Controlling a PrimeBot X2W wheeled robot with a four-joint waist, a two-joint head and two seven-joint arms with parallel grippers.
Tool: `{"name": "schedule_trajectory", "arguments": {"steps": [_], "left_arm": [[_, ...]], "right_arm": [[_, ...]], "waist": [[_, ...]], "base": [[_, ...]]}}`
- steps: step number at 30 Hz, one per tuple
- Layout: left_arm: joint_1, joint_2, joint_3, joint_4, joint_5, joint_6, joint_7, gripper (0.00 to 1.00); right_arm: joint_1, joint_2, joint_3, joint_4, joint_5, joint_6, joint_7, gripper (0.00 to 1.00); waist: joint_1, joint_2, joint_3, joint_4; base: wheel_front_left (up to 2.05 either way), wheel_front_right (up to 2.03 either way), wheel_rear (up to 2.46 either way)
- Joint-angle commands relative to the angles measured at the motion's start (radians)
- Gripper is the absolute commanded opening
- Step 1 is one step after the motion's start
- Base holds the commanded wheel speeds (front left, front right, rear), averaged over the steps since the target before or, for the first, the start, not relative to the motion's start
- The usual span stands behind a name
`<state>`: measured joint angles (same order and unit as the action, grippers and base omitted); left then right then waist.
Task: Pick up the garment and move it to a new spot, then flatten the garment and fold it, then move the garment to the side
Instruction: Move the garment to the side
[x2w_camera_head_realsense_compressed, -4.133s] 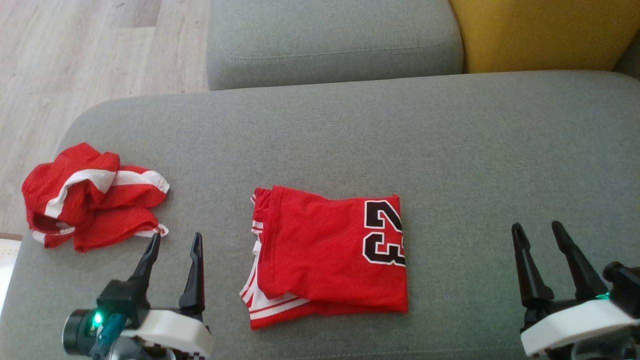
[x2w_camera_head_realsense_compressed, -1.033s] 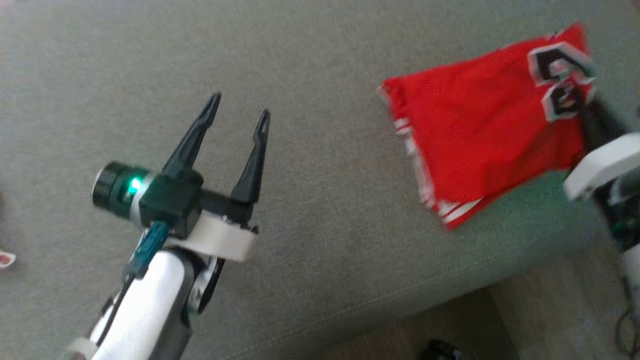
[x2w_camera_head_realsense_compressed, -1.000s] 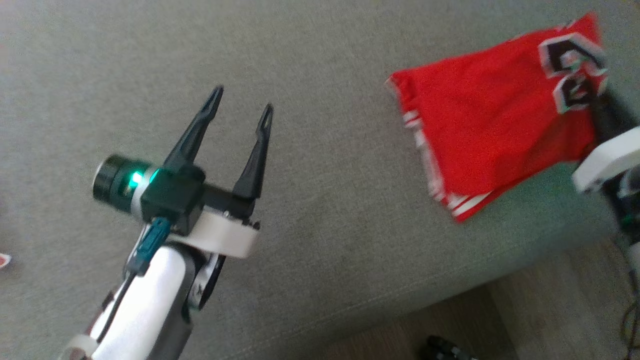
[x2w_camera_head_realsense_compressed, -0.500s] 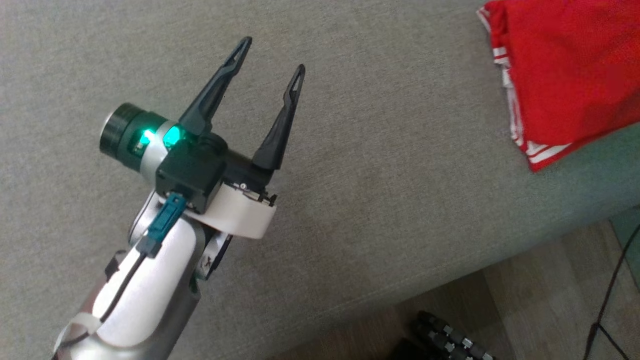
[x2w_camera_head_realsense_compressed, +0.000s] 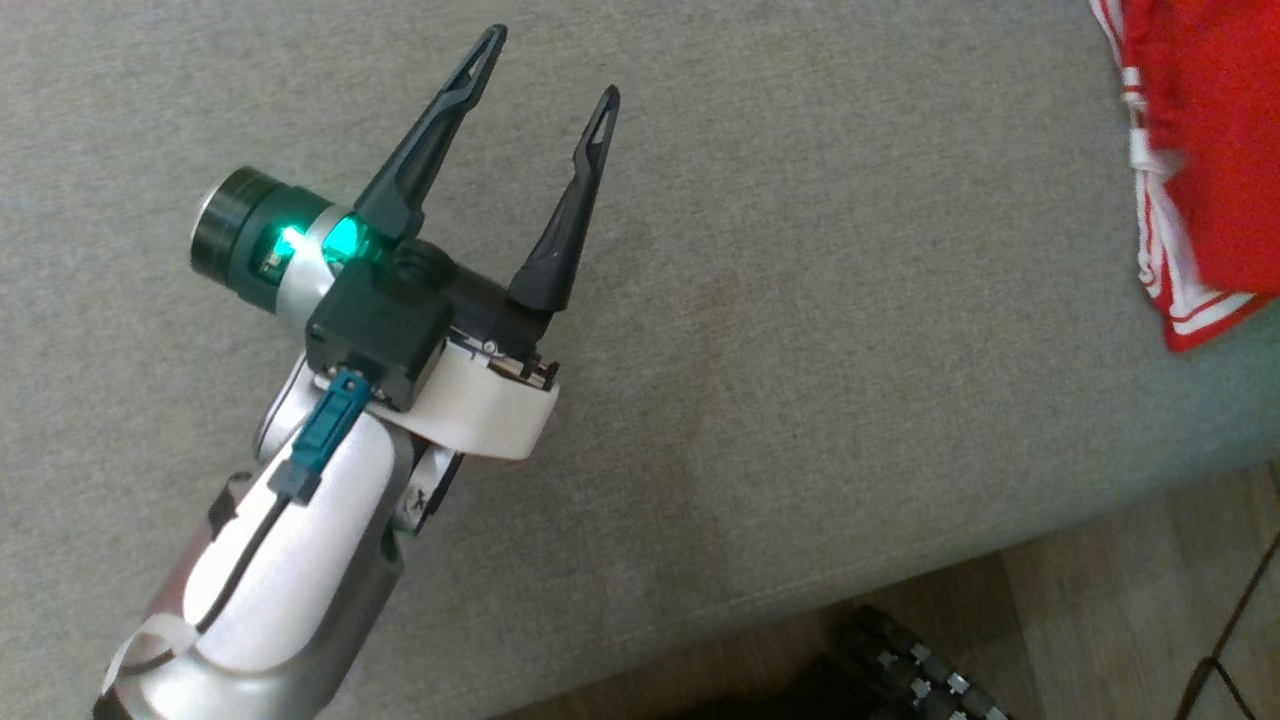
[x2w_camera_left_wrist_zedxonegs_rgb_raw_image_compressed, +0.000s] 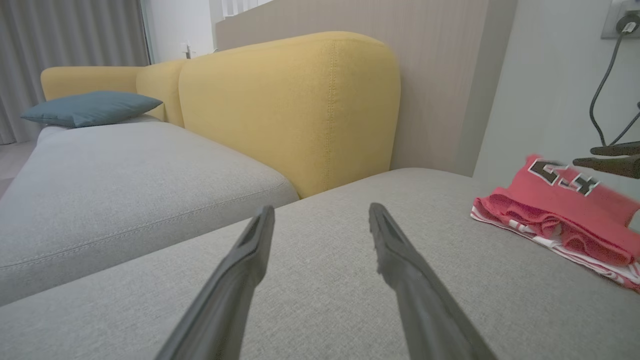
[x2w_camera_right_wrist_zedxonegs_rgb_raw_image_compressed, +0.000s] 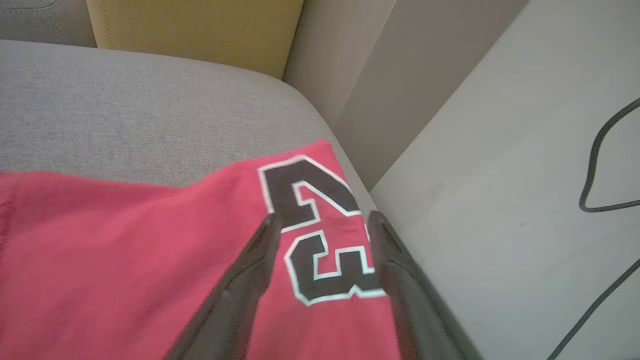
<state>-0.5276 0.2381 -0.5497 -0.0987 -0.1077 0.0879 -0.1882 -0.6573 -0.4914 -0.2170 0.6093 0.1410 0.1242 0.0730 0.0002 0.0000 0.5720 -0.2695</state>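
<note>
The garment (x2w_camera_head_realsense_compressed: 1215, 150), a folded red jersey with white stripes and a black 23, lies on the grey sofa seat (x2w_camera_head_realsense_compressed: 800, 300) at the right edge of the head view. My right gripper (x2w_camera_right_wrist_zedxonegs_rgb_raw_image_compressed: 325, 217) hovers open just above the number on the garment (x2w_camera_right_wrist_zedxonegs_rgb_raw_image_compressed: 125, 260), holding nothing. My left gripper (x2w_camera_head_realsense_compressed: 549, 65) stands open and empty over bare seat, well to the left of the jersey. In the left wrist view the left gripper (x2w_camera_left_wrist_zedxonegs_rgb_raw_image_compressed: 321, 210) points at the yellow backrest, with the garment (x2w_camera_left_wrist_zedxonegs_rgb_raw_image_compressed: 555, 212) at the right and the right gripper (x2w_camera_left_wrist_zedxonegs_rgb_raw_image_compressed: 584, 155) above it.
The seat's front edge runs along the bottom right, with wood floor (x2w_camera_head_realsense_compressed: 1120, 610) and a dark ribbed part (x2w_camera_head_realsense_compressed: 905, 660) below it. A yellow backrest (x2w_camera_left_wrist_zedxonegs_rgb_raw_image_compressed: 290, 110), a second grey seat (x2w_camera_left_wrist_zedxonegs_rgb_raw_image_compressed: 125, 175) and a blue cushion (x2w_camera_left_wrist_zedxonegs_rgb_raw_image_compressed: 90, 107) lie beyond. A wall with a cable (x2w_camera_right_wrist_zedxonegs_rgb_raw_image_compressed: 600, 170) borders the garment's right.
The jersey has gone from mid-seat to the seat's right end. My right gripper, at its numbered end a second ago, now stands open. The head camera turned, shifting the picture.
</note>
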Motion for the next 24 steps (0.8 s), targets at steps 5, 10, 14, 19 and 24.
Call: {"name": "schedule_trajectory", "arguments": {"steps": [5,10,14,19,24], "left_arm": [[-0.006,-0.005,0.024,-0.008,-0.02,0.007,-0.031,1.0],[0.056,-0.007,0.044,0.02,-0.049,0.036,-0.047,1.0],[0.13,-0.007,0.07,0.036,-0.078,0.07,-0.056,1.0],[0.223,-0.009,0.112,0.043,-0.114,0.119,-0.063,1.0],[0.301,-0.003,0.144,0.045,-0.137,0.155,-0.066,1.0]], "right_arm": [[0.044,0.027,-0.035,-0.029,-0.053,0.007,-0.053,1.0],[0.139,0.107,-0.02,-0.129,-0.045,0.007,-0.127,1.0],[0.248,0.189,0.008,-0.263,-0.032,0.007,-0.163,1.0],[0.39,0.292,0.064,-0.456,-0.018,0.007,-0.156,1.0],[0.509,0.368,0.131,-0.622,-0.005,0.007,-0.124,1.0]], "waist": [[-0.0002,0.0,-0.045,0.023],[-0.0002,0.0,-0.121,0.034],[-0.0002,0.0,-0.196,0.051],[-0.0002,0.0,-0.277,0.093],[-0.0002,0.0,-0.341,0.15]], "base": [[0.0,0.0,0.0],[0.0,0.0,0.0],[0.0,0.0,0.0],[0.0,0.0,0.0],[0.0,0.0,0.0]]}}
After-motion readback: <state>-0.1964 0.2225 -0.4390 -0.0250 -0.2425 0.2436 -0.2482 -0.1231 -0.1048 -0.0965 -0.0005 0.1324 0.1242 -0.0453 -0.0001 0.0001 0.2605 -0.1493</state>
